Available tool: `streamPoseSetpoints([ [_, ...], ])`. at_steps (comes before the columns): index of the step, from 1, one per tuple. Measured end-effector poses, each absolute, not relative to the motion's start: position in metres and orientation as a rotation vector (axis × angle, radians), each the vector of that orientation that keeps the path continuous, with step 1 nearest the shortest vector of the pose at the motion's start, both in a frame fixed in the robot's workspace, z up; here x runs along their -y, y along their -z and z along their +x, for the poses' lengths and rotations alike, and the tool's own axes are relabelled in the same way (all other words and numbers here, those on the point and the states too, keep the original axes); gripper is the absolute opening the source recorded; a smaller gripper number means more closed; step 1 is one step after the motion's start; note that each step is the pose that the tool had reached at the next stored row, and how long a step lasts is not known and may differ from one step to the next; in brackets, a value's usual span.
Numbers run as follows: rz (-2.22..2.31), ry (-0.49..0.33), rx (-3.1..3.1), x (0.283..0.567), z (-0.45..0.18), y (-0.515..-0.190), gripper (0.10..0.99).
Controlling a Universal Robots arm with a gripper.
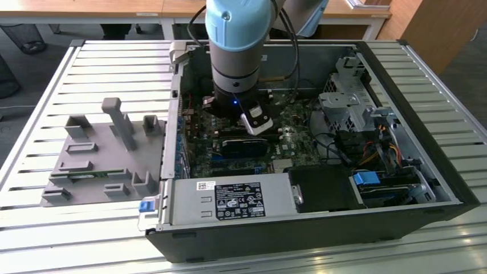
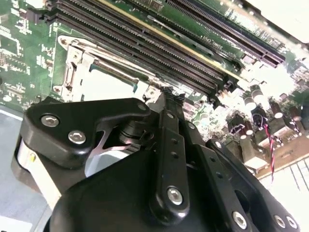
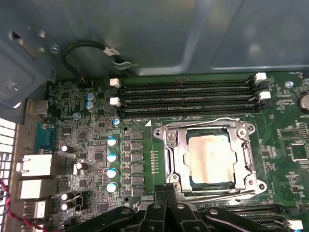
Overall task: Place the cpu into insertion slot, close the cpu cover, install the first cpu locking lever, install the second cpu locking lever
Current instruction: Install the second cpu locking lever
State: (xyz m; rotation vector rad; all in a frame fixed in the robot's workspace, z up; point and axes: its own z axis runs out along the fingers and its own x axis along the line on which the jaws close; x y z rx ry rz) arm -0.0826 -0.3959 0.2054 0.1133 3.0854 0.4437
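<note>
One cpu seated in insertion slot on green motherboard, cpu cover closed flat around it. Gripper fingers pressed together, holding nothing, just beside socket edge.

Robotics lab or test workshop, office-like room. Open desktop computer case lying on a slatted metal table, side panel off, green motherboard exposed with memory slots and cables. Grey plastic fixture with upright posts and pockets set beside the case on the exterior view's left. Light-blue and grey robot arm reaching down into the case. Wooden desks along the far edge, wooden cabinet at the exterior view's right, dark carpeted floor.
</note>
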Motion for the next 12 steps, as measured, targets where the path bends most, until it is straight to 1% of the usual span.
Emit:
streamPoseSetpoints([
  [12, 0.113, -0.445, -3.085, 0.396, -0.083, -0.22, 0.106],
])
